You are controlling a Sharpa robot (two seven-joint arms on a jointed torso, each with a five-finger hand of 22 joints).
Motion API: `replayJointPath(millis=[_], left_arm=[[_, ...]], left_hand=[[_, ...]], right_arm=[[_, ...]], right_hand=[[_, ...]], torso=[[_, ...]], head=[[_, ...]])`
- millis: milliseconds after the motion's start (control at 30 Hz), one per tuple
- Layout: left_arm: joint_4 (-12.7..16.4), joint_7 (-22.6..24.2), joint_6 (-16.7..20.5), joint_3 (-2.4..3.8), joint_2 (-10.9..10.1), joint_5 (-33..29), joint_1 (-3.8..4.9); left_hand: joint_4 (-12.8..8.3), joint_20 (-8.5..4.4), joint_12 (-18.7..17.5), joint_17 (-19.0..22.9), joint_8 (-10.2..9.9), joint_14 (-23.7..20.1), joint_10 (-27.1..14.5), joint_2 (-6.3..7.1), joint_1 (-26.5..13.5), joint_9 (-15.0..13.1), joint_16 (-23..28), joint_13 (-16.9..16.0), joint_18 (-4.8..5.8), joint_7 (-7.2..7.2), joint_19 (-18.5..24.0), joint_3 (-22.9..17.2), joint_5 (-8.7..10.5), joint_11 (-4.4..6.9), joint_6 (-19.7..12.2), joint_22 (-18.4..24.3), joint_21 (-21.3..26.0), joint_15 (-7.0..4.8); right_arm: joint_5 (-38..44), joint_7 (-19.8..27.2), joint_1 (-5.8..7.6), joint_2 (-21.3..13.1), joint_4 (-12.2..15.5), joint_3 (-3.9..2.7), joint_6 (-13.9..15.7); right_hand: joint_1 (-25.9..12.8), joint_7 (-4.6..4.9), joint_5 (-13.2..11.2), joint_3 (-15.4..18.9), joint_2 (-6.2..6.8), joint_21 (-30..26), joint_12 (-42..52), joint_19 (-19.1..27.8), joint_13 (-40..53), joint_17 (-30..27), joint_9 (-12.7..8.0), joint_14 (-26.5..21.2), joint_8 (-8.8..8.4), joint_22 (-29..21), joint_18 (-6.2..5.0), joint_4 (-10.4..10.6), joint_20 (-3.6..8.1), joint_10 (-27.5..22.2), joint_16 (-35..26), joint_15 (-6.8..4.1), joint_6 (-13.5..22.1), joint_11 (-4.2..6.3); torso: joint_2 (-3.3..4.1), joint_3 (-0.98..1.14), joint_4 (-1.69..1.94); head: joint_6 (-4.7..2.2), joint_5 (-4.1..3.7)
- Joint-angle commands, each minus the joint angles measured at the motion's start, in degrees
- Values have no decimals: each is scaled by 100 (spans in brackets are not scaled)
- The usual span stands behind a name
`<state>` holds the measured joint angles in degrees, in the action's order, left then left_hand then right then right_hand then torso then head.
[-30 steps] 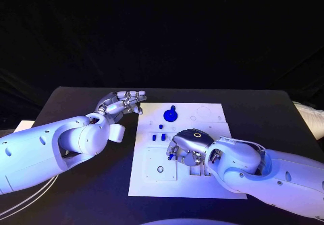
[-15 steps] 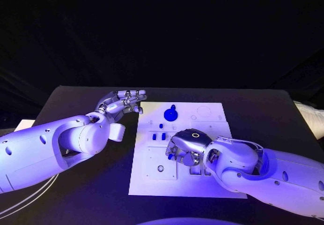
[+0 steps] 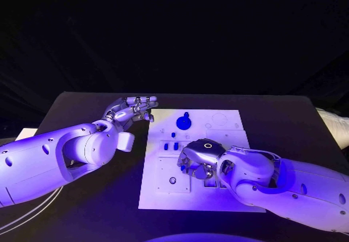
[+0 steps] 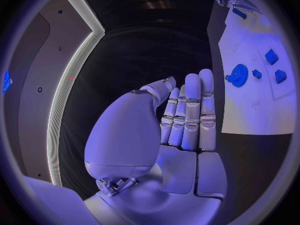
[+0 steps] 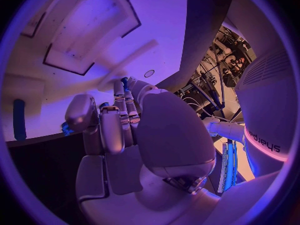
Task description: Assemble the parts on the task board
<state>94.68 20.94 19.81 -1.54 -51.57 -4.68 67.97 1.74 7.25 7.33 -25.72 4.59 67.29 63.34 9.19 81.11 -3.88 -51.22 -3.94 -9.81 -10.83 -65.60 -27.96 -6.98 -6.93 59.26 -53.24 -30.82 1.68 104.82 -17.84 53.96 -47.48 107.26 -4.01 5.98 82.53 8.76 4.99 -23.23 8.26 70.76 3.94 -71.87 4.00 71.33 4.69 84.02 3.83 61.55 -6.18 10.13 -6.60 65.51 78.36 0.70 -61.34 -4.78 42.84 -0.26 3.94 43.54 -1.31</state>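
Black table, task board lengthwise away, right hand over it

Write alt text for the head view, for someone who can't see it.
The robot's right hand hovers, fingers curled, over the middle of a white task board on a black table. Its left hand hovers beside the board's far left corner, holding nothing. A round blue part sits near the board's far edge.
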Motion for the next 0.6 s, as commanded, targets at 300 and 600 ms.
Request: replayJointPath(millis=[300,600], left_arm=[[17,-18,-135,3,-2,-5,2],[15,-34,-150,2,-17,-2,1]], left_hand=[[-2,-1,29,7,18,-4,-45,-24,-22,-1,-24,9,-61,-19,42,32,-13,-4,-1,10,21,2],[-2,-1,29,7,18,-4,-45,-24,-22,-1,-24,9,-61,-19,42,32,-13,-4,-1,10,21,2]], right_arm=[[118,-143,-33,-75,2,61,354],[143,-106,-23,-472,367,-58,704]], right_hand=[[3,125,-6,423,95,-524,106,399,-19,-456,-78,118,2,-645,-151,-61,-117,-830,-322,116,650,-212],[37,68,7,496,57,-506,267,322,-15,-490,-63,126,32,-613,-141,-77,-90,-714,-345,79,462,-164]], torso=[[-3,1,3],[-6,-2,1]], head=[[-21,-20],[-50,-44]])
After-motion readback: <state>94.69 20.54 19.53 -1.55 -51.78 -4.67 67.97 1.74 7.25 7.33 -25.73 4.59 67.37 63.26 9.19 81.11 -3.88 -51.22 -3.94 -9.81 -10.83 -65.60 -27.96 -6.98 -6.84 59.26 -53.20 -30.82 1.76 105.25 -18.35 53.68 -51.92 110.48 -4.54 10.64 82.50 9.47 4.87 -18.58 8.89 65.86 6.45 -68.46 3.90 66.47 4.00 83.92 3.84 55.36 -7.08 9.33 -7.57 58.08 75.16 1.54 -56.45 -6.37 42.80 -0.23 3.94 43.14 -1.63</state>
